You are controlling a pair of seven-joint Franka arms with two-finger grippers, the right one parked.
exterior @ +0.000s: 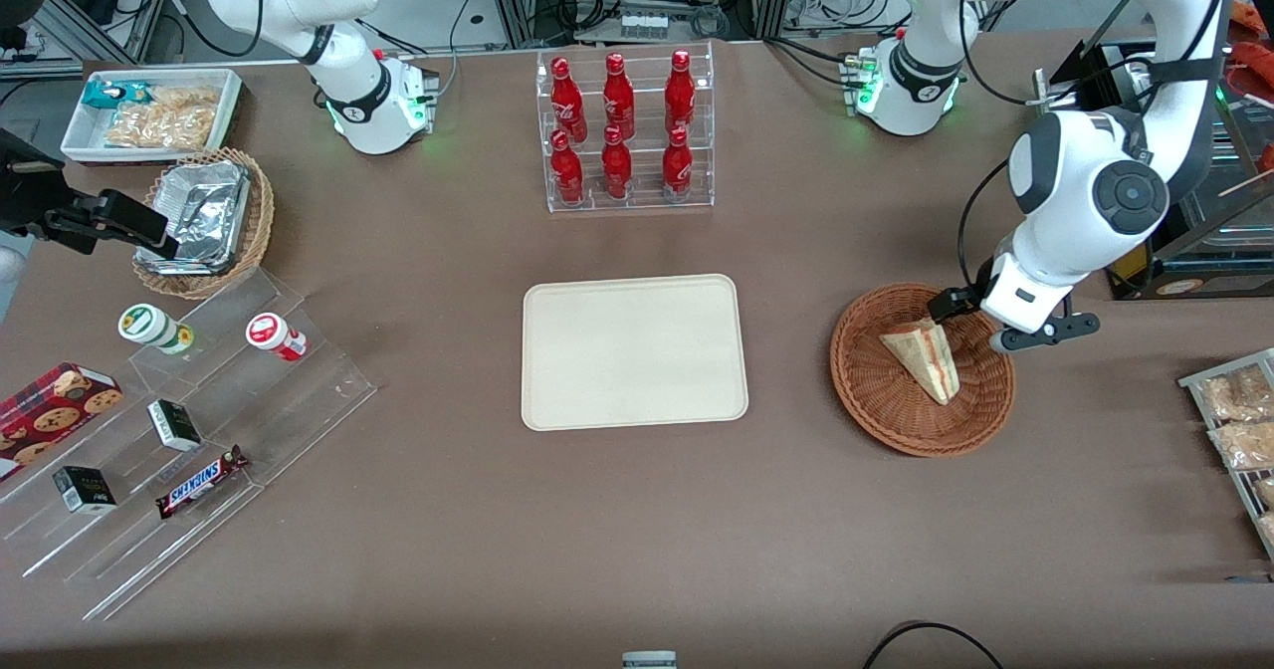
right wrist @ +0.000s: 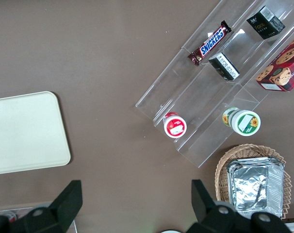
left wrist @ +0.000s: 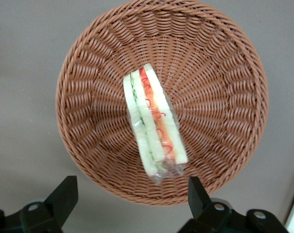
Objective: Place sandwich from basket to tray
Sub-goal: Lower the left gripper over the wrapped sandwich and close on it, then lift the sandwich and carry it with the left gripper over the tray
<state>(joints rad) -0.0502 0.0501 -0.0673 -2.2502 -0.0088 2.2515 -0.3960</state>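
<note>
while the sandwich (exterior: 924,355) lies wrapped inside the basket (exterior: 876,405), the gripper (exterior: 970,321) hovers above the basket's rim, fingers spread wide, gripping nothing. tray (exterior: 634,350) sits beside the basket with bare table between, bottle rack (exterior: 625,131) farther from the front camera.

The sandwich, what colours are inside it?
Red, green and white layers in the sandwich, clearest in the left wrist view.

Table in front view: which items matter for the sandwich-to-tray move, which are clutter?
In play:
- sandwich, lying in the basket
- tray, bare
- left gripper, open, over the basket's rim

Clutter:
- red bottles in a clear rack
- foil container in a lighter basket
- Snickers bar
- cookie box
</note>
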